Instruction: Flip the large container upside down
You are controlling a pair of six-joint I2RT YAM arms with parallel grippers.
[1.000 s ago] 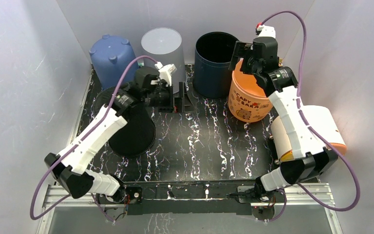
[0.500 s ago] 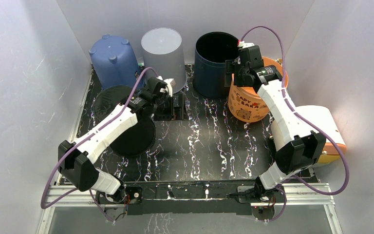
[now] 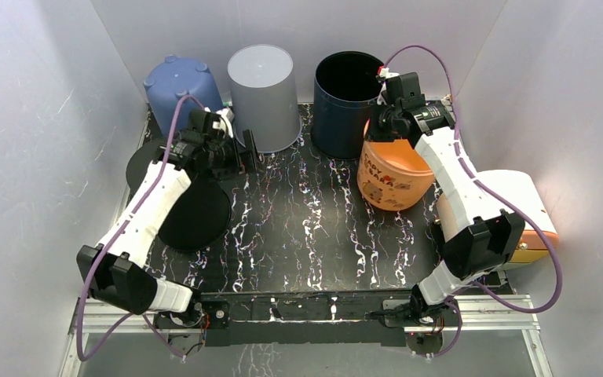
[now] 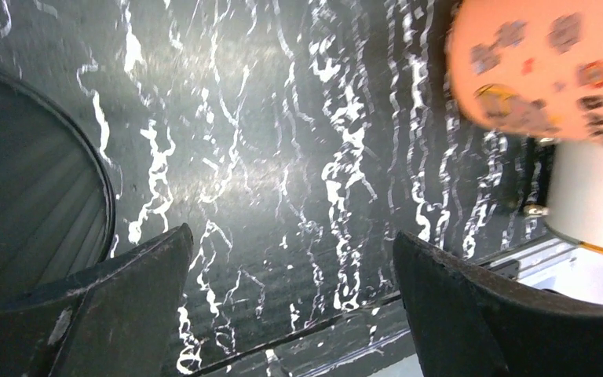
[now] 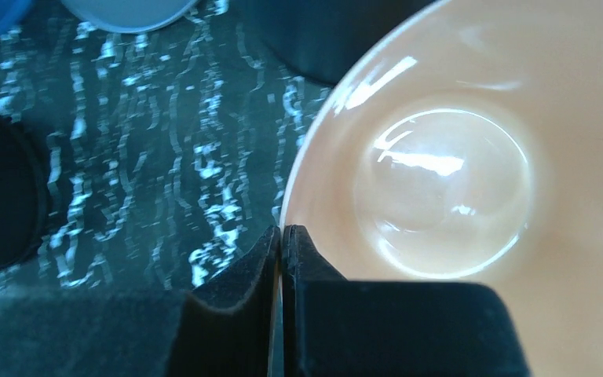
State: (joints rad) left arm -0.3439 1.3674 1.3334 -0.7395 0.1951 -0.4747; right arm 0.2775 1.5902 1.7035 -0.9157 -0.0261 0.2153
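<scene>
The large container (image 3: 392, 177) is an orange tub with cartoon prints, standing tilted at the back right of the mat. My right gripper (image 3: 382, 129) is shut on its rim at the far left side. In the right wrist view the fingers pinch the thin rim edge at my right gripper (image 5: 282, 229), one finger inside and one outside, and the container's shiny orange inside (image 5: 440, 157) fills the right of the frame. My left gripper (image 3: 245, 153) hangs open over the mat at the back left, holding nothing. The left wrist view shows the left gripper (image 4: 292, 233) spread wide, with the orange container (image 4: 550, 71) far off.
A blue bucket (image 3: 179, 94) and a grey bucket (image 3: 263, 90) stand upside down along the back wall. A dark navy bucket (image 3: 345, 98) stands upright right next to the orange tub. A black round container (image 3: 184, 200) sits at the left, and a white and orange container (image 3: 518, 204) lies at the right edge.
My right gripper came down and shut on the orange container's rim, and the container tipped and shifted left and nearer. My left arm drew back toward the back left, still open.
</scene>
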